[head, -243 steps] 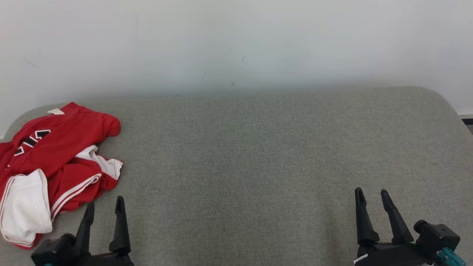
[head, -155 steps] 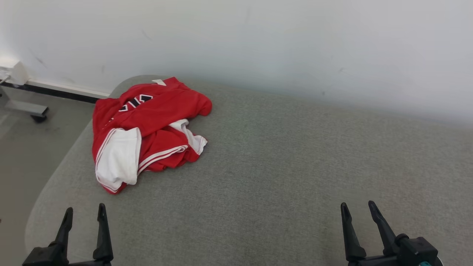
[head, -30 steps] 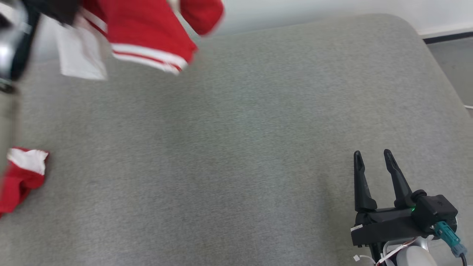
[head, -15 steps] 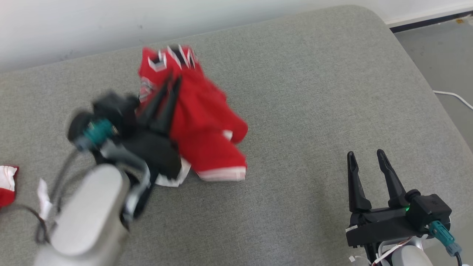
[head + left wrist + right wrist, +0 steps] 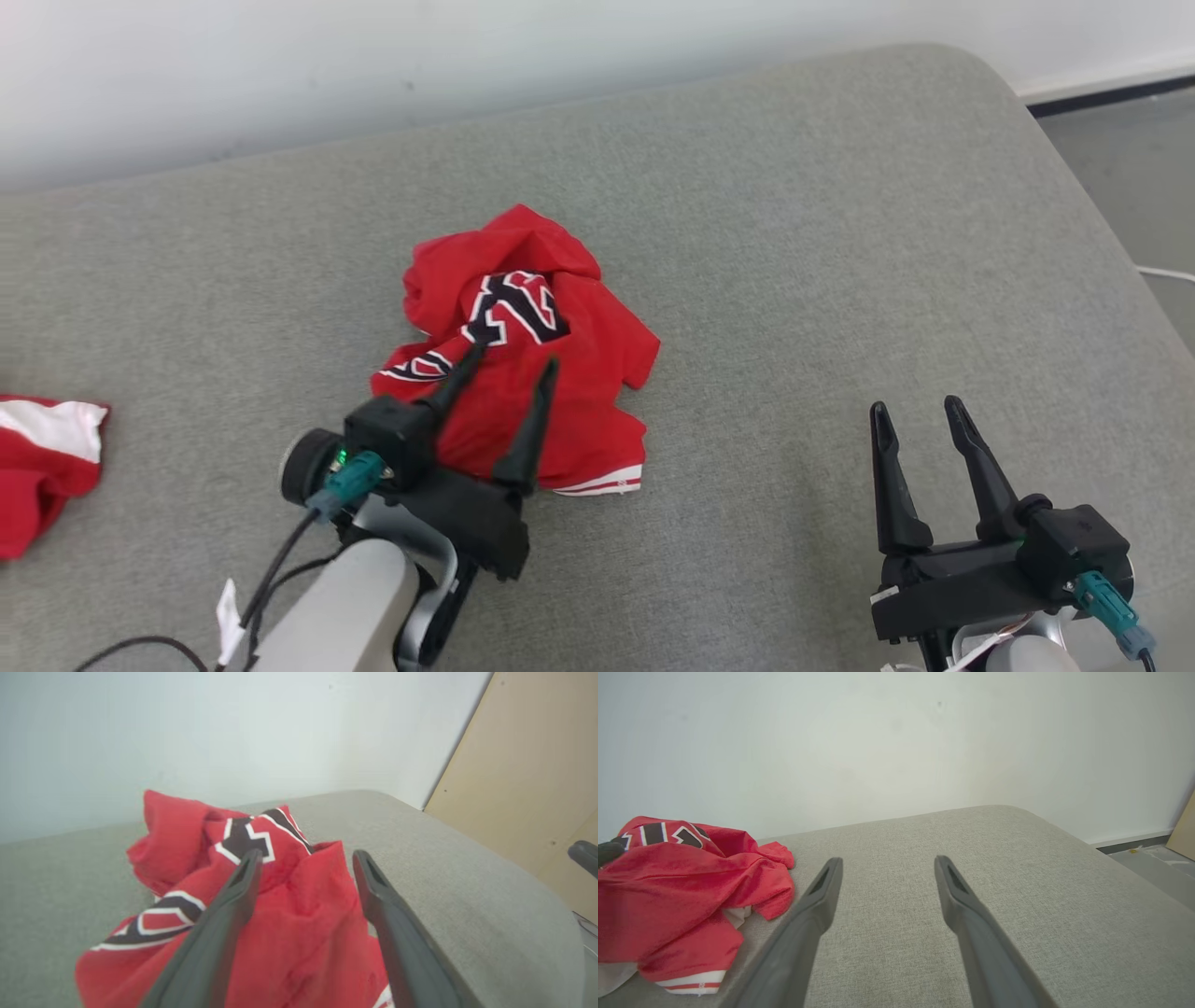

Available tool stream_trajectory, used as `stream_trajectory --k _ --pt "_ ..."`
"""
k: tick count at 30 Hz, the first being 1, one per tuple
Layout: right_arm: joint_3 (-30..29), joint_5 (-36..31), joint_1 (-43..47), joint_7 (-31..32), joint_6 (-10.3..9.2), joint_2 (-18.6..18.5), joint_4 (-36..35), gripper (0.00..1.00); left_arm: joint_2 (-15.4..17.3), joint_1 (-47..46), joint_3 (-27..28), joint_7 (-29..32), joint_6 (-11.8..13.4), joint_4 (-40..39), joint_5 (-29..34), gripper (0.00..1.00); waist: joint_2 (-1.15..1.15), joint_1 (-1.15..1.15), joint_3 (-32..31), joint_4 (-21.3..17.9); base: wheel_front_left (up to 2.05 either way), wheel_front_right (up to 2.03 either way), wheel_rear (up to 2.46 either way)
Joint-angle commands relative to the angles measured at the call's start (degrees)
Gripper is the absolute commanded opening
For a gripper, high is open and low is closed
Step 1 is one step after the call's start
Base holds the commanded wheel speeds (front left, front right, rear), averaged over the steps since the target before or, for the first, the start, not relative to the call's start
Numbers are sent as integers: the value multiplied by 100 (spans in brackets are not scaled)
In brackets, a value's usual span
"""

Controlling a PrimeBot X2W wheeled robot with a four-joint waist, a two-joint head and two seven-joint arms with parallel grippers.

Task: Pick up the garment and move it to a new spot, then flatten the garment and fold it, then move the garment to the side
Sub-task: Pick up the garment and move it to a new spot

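Fingers [image 5: 533,420] of the left gripper [image 5: 515,355] spread wide over the crumpled red garment [image 5: 597,336], gripping nothing.
Garment lies heaped midway across the grey cushion [image 5: 794,233] (black-and-white lettering uppermost); right gripper [image 5: 915,404] hovers well apart to its right, fingers likewise parted and empty; another red-and-white cloth [image 5: 42,457] lies far to the left.

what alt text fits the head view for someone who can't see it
A crumpled red garment lies on a grey padded surface, the open left gripper over its near side. The open right gripper sits apart at lower right.
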Motion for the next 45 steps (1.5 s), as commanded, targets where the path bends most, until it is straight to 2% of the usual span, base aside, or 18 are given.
stream_trajectory --k 1,10,15,21,31,45 --pt "-10 -40 64 -3 6 2 -30 100 22 -41 129 -61 62 -89 85 100 0 0 -206 204 0 0 0" --pt "-26 -163 279 -2 5 3 -116 100 278 614 1126 -72 283 -987 425 100 0 0 -633 566 0 0 0" --pt "-31 -220 401 -2 6 2 -189 100 540 1400 1934 -74 416 -1627 706 100 0 0 -810 795 0 0 0" --pt "-23 -258 499 -3 6 2 -199 100 617 2306 2596 -75 487 -2044 861 100 0 0 -969 947 0 0 0" --pt "-52 -329 732 -3 6 2 -172 100 363 3393 3081 -75 159 -2282 925 100 0 0 -1108 1119 0 0 0" --pt "-46 -283 807 -3 6 2 -48 100 -167 3485 3534 -75 -286 -2072 1221 100 0 0 -1095 1205 0 0 0"
